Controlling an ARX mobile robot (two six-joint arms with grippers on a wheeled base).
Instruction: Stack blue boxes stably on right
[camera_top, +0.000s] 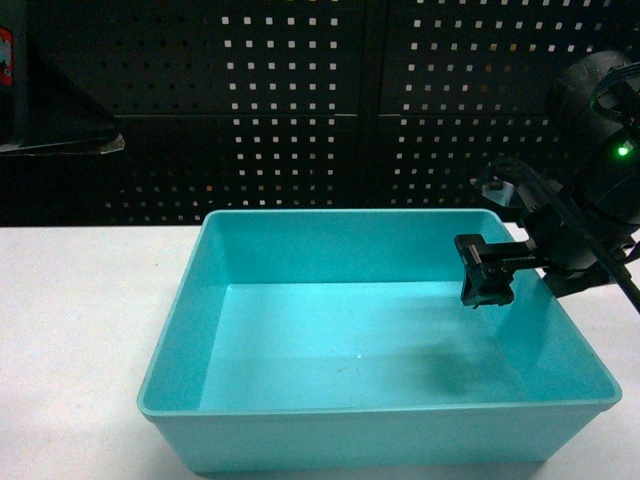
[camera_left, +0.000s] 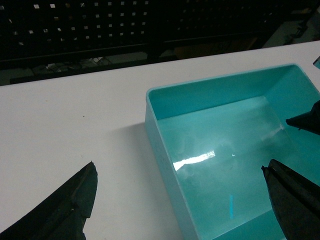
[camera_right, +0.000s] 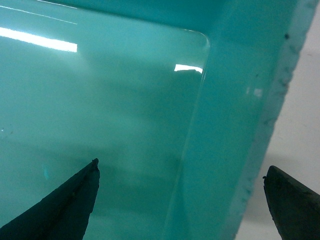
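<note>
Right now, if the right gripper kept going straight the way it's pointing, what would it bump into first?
Probably the turquoise tub's right wall. The right gripper is open, with one finger over the inside and the other over the table, so the wall sits between them. Depth is hard to judge.

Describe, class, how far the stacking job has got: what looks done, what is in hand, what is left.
Done: nothing looks stacked; only one turquoise tub shows, sitting on the white table. In hand: the right pincer is open, straddling the tub's right wall, one finger inside and one outside, not yet closed. The left pincer is open above the tub's left side, holding nothing. Left: grip, lift and stack; no second tub is in view.
</note>
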